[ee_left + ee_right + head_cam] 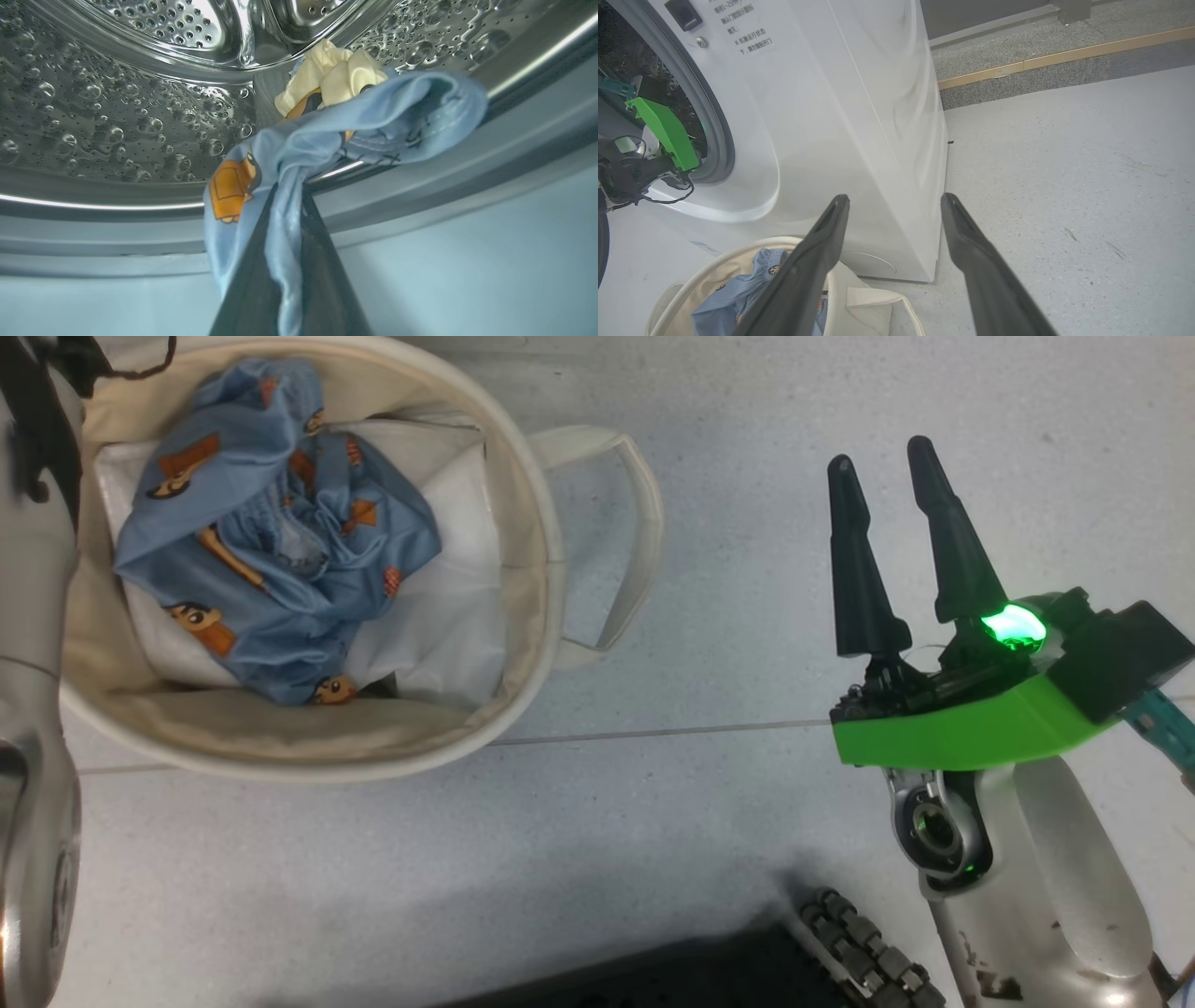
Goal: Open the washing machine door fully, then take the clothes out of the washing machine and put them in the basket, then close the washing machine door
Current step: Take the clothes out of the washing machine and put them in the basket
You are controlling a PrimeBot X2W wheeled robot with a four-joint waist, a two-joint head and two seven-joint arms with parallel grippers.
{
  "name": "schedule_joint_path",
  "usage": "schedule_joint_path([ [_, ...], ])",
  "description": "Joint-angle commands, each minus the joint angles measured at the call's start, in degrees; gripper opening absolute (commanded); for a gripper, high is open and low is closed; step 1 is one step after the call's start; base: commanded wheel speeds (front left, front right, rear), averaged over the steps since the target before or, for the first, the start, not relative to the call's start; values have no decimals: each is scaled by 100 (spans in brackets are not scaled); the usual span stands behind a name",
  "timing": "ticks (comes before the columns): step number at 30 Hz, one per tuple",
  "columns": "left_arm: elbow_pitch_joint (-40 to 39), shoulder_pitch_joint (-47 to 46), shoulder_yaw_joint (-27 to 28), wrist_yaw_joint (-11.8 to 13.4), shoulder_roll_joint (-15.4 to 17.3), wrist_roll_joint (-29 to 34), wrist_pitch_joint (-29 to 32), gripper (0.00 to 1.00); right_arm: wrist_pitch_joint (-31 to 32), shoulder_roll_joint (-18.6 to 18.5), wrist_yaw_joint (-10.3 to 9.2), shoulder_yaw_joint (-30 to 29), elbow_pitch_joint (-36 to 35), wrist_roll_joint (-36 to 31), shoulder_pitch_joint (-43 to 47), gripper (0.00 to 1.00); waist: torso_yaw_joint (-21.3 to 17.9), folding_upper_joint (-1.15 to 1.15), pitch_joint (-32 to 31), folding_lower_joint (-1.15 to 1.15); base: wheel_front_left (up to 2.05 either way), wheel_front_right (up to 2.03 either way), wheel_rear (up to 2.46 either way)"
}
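A limp blue garment (373,126) was gripped at a bunched fold by the closed left pincer (288,190) at the washing machine (859,116) drum lip, judged light, floppy, snag-prone; right pincer (880,455) was seen open near the basket (551,551)

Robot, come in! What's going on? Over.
Left tool shut on blue garment at drum mouth. Right tool open, empty. Blue clothes in basket. Nothing seen blocking.

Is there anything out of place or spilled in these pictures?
Nothing is spilled or damaged. One blue garment hangs askew over the lip of the washing machine, only because the left gripper is shut on it.
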Motion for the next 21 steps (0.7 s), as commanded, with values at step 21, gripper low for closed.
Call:
schedule_joint_path([
  [21, -704, 584, 161, 268, 76, -254, -1501, 0, -27, 29, 3, 27, 105, -266, 257, 100, 391, 0, -1082, -1, 0, 0, 0],
])
